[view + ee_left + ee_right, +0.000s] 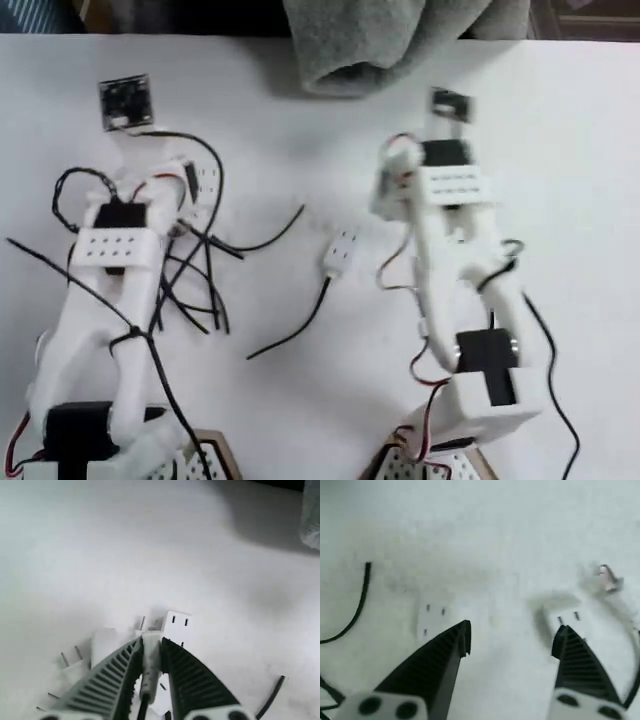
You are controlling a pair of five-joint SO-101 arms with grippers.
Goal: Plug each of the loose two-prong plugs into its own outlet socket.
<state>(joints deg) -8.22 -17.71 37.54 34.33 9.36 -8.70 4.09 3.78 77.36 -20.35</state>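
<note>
The left gripper (152, 645) is clenched on a white plug (148, 675) right beside the outlet socket (178, 622) on the counter (75, 555), the right gripper (513, 628) hangs open near a second socket (432, 617), and I reckon the outlet socket, unheld, could skid away if the plug meets it crooked.

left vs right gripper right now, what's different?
Left gripper is shut on a white corded plug; right gripper is open and holds nothing. Left sits by an outlet socket among loose plugs; right hangs near a second socket. Both face down at the table.
</note>
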